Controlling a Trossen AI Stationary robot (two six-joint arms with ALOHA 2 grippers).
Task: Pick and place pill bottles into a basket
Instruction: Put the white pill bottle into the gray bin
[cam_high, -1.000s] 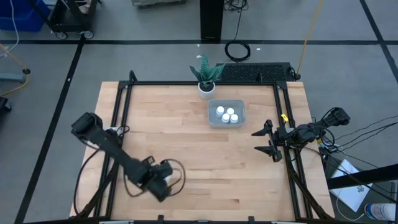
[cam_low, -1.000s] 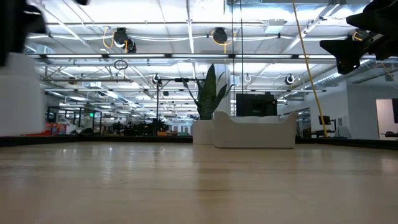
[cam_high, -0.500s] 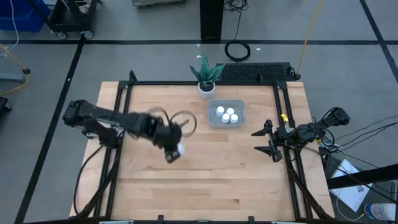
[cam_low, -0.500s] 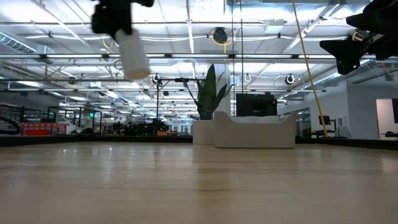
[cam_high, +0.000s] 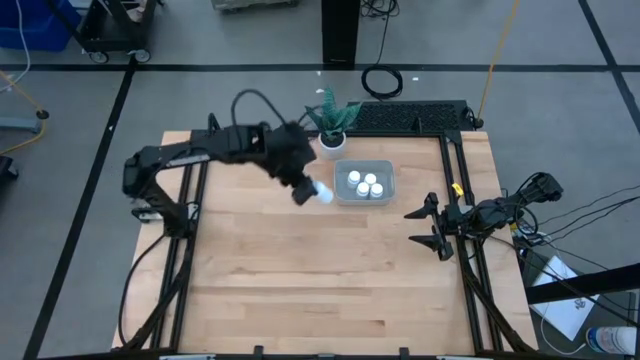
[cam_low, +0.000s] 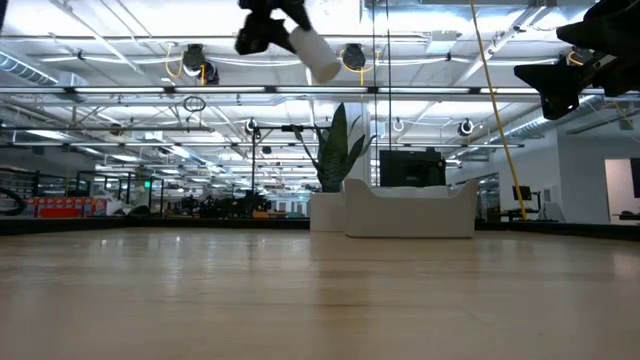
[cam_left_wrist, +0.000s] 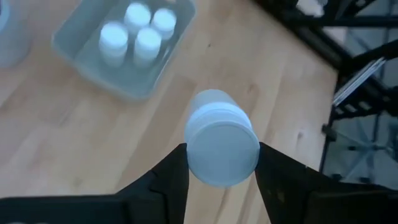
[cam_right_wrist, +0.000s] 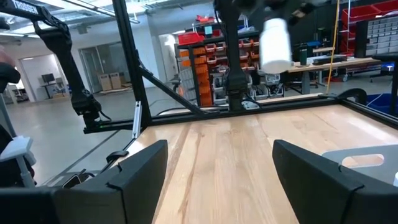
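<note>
Left gripper (cam_high: 312, 190) clenches a pill bottle (cam_high: 322, 192) aloft beside the basket's (cam_high: 341, 192) edge.

White plant pot (cam_high: 331, 143) with green leaves at table's (cam_high: 300, 270) far edge.

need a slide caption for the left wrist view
Left gripper holds a pill bottle above the table, near the basket with bottles inside.

An industrial workshop or lab: exposed ceiling trusses with strip lights (cam_low: 150, 95), red and orange parts-bin racks (cam_right_wrist: 208, 59), grey concrete floor (cam_high: 80, 110) marked with black tape
</note>
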